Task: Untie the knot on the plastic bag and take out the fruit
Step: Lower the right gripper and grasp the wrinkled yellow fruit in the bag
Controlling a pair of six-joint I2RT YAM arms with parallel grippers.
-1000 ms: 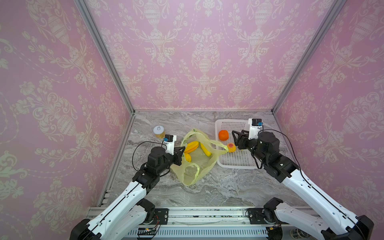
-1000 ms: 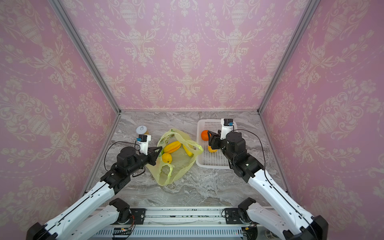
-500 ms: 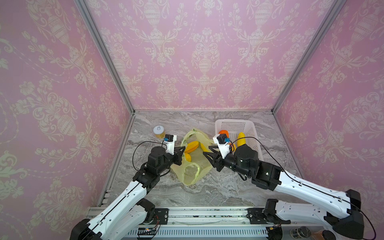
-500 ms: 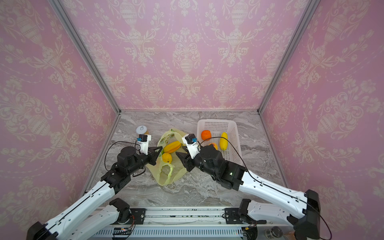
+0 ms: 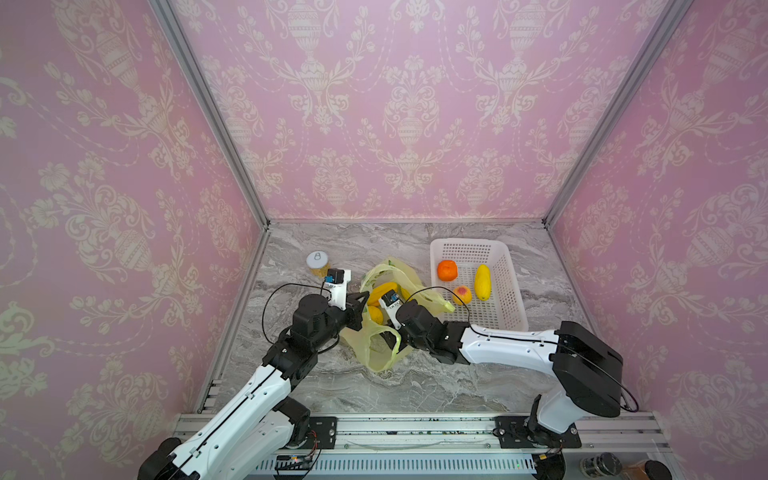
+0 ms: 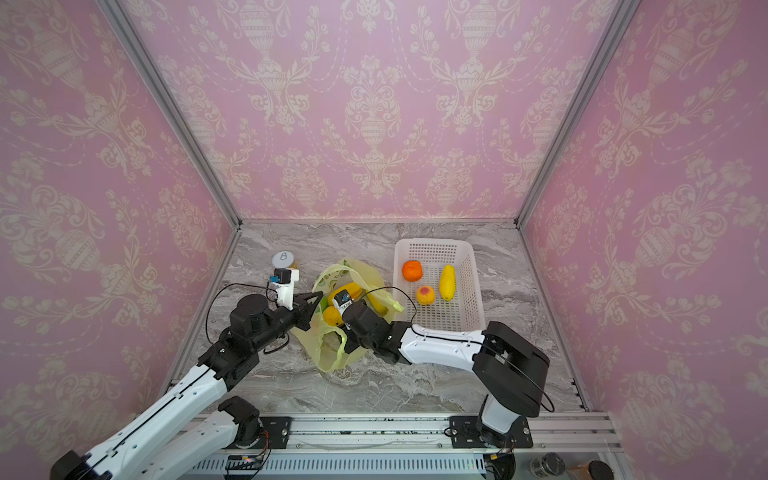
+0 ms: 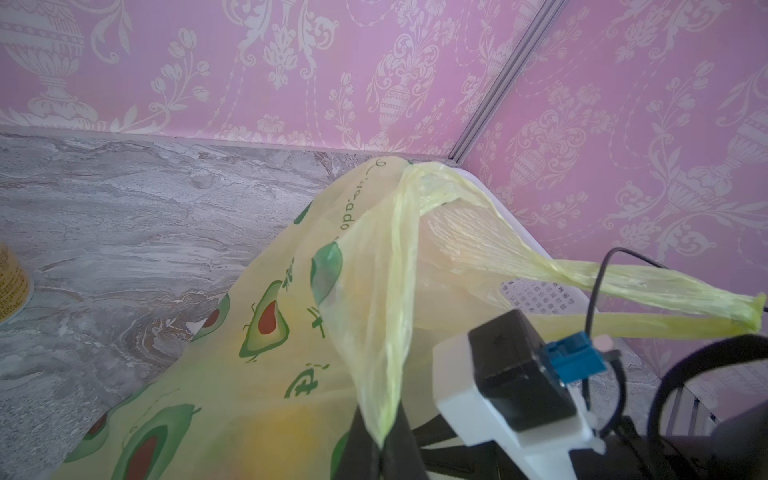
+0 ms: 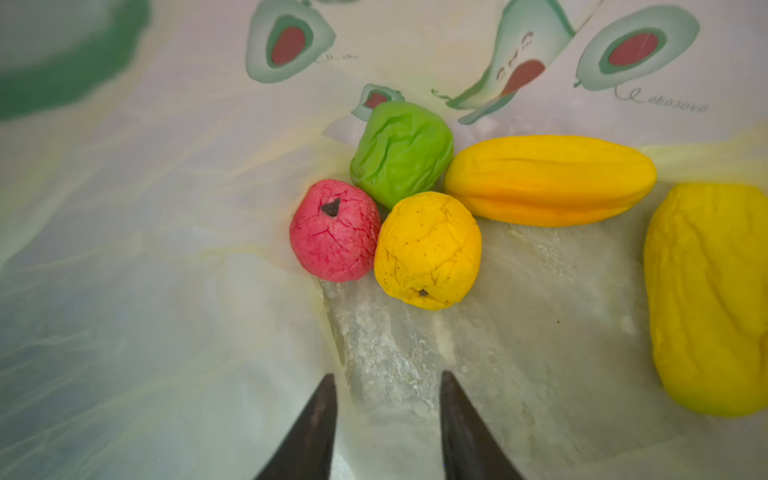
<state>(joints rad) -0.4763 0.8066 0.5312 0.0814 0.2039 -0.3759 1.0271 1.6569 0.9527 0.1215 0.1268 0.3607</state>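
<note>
plastic bag (image 5: 374, 353) lies open mid-desk (image 5: 415, 390), beside white basket (image 5: 469, 249). Five fruit (image 8: 428, 249) inside it: red, green, three yellow. right gripper (image 8: 388, 376) in bag mouth, jaws apart, empty. left gripper (image 7: 380, 436) jaws clamped on bag handle. Orange, peach, yellow one in basket.

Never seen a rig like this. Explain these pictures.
Two white robot arms, each ending in a two-fingered gripper, work on a marble table. Both top views look down from overhead; each wrist view comes from a camera on an arm. The left gripper is shut on the yellow-green bag, pinching its plastic. The right gripper is open inside the bag, holding nothing, facing the fruit: red, green, three yellow. A white basket holds an orange, a peach and a yellow fruit. A jar stands left of the bag.
</note>
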